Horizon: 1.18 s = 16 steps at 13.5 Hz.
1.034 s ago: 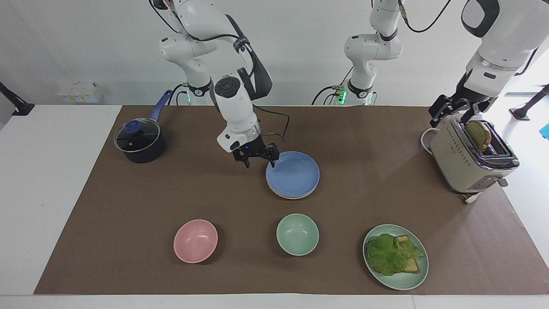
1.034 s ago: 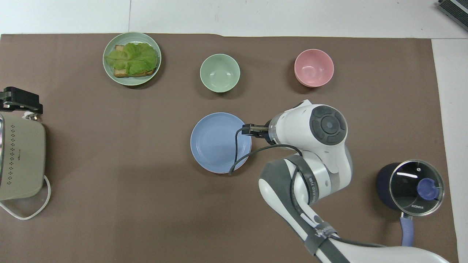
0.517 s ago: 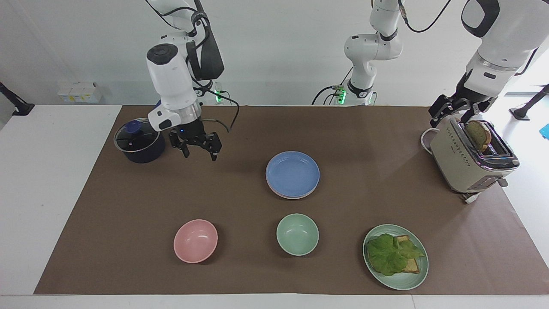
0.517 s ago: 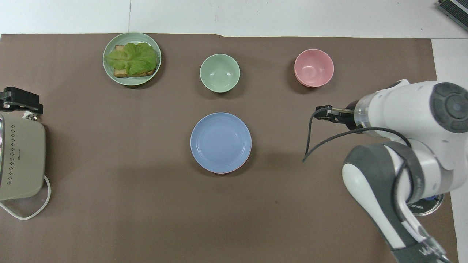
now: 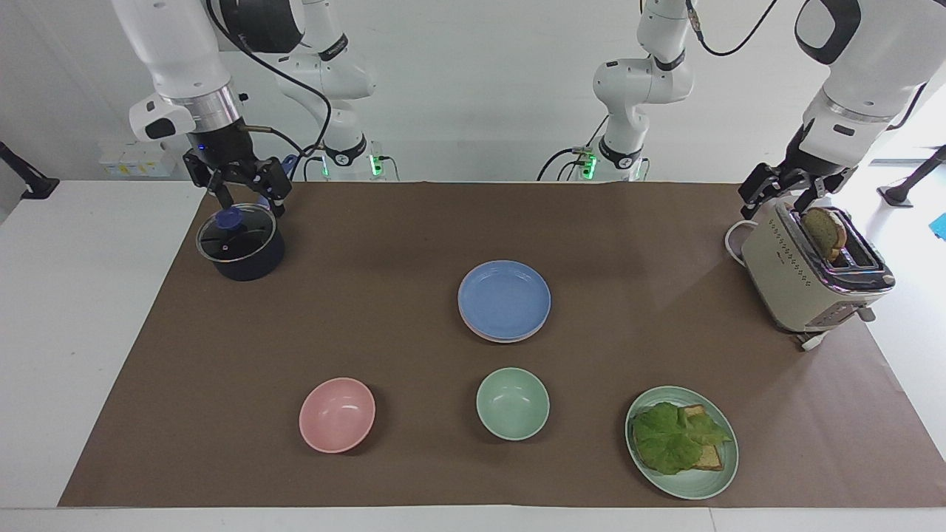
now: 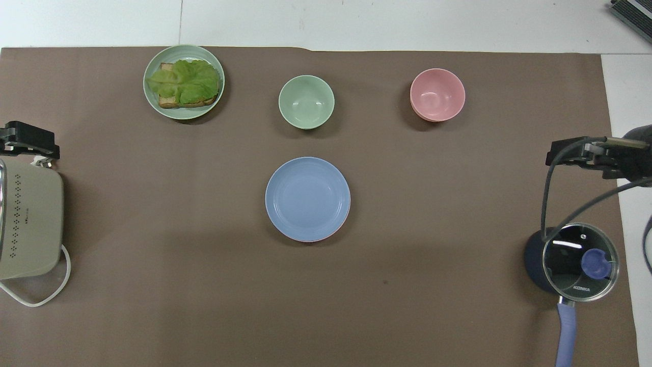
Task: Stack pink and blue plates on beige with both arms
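- You had the matte cornflower-blue round plate [image 5: 505, 298] lying on top of the stack near the middle of the brown table mat [image 5: 414, 244], with only a thin pastel-pink rim of the plate [image 5: 494, 336] beneath it showing; from above, a sliver of pink edged the blue plate [image 6: 307, 198].
- No beige plate could be made out under those two in either view.
- Farther from the robots than the stack sat a pale green bowl [image 5: 512, 403], and toward the right arm's end a small pink bowl [image 5: 337, 414].
- Toward the left arm's end lay a pale green plate of lettuce and toast [image 5: 681, 441].
- Your right gripper [image 5: 238, 186] hung empty over the dark blue saucepan with a glass lid [image 5: 240, 241], its black jaws spread apart and touching nothing.
- Your left gripper [image 5: 785, 188] waited just over the beige toaster [image 5: 805, 277] holding a slice of toast [image 5: 825, 231], jaws spread, gripping nothing.
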### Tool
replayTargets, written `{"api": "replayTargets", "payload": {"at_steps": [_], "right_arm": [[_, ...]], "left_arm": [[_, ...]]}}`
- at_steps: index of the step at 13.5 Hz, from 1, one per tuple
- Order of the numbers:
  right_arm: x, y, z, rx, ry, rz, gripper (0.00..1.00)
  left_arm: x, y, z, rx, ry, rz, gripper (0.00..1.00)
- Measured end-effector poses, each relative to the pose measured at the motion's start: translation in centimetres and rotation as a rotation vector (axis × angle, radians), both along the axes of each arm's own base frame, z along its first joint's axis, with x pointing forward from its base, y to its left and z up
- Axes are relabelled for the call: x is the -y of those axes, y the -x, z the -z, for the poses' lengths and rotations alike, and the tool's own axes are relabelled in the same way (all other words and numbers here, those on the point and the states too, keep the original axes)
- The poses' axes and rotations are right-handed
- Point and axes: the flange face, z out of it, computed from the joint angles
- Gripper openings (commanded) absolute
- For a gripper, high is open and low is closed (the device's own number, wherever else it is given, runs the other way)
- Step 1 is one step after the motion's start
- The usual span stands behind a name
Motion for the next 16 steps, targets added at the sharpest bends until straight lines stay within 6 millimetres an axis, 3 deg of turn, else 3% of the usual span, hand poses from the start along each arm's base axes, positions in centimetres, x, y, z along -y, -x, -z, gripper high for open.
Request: {"api": "replayTargets", "payload": {"at_steps": [4, 7, 16], "right_arm": [[-0.3, -0.1, -2.4, -0.078, 0.015, -0.036, 1.0], [-0.5, -0.9, -1.9, -0.097, 0.012, -0.062, 1.0], [-1.2, -0.7, -1.8, -0.114, 0.012, -0.116, 1.0]], "left_arm": [[0.0, 0.0, 0.0, 0.0, 0.0, 0.0, 1.0], [0.0, 0.0, 0.0, 0.0, 0.0, 0.0, 1.0], [0.0, 0.0, 0.0, 0.0, 0.0, 0.0, 1.0]]}}
